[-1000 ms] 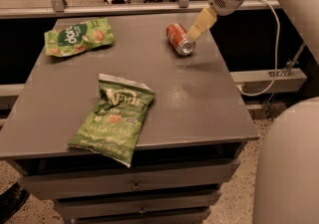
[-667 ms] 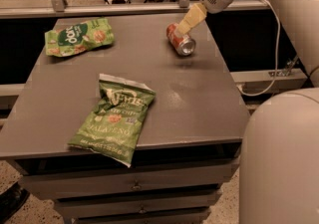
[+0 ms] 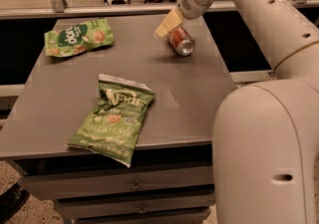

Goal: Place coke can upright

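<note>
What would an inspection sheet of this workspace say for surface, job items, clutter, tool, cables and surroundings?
Surface: grey cabinet top, flat, with drawers below.
Job's things: coke can lies on its side near the far right corner, not upright.
Clutter: far-left chip bag, green, lying flat; front chip bag, green, overhanging the front edge.
Grippers: tool is at the can's far end, just above and left of it; contact cannot be told.
Cables: nothing seen.
Surroundings: metal rail behind the cabinet; robot body at near right.
</note>
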You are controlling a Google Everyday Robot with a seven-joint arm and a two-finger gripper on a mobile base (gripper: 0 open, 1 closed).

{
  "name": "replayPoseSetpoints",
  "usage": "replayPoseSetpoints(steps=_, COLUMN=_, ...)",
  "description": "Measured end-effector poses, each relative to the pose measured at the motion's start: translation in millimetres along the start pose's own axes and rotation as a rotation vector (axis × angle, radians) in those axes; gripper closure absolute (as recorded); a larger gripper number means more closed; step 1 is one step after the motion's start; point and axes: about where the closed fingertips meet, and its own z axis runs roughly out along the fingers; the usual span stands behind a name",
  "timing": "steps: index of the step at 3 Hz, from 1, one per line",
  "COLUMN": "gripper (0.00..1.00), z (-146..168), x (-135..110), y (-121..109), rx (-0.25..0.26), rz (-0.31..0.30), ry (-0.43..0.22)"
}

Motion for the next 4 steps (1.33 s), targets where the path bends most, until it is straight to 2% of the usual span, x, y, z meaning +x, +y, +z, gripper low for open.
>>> replayPoseSetpoints(steps=1, gripper=0.00, z=23, x=0, y=-12, rx=0.069, rz=0.039, ry=0.058)
replayPoseSetpoints(steps=2, gripper=0.00, z=39, x=9, y=-25, rx=0.144, rz=0.124, ry=0.131)
replayPoseSetpoints(steps=3, gripper=0.00, z=43, x=12, y=-29, rx=0.179, rz=0.172, ry=0.165)
replayPoseSetpoints(steps=4, gripper=0.23, z=42, x=9, y=-28, rx=0.230, rz=0.193, ry=0.197)
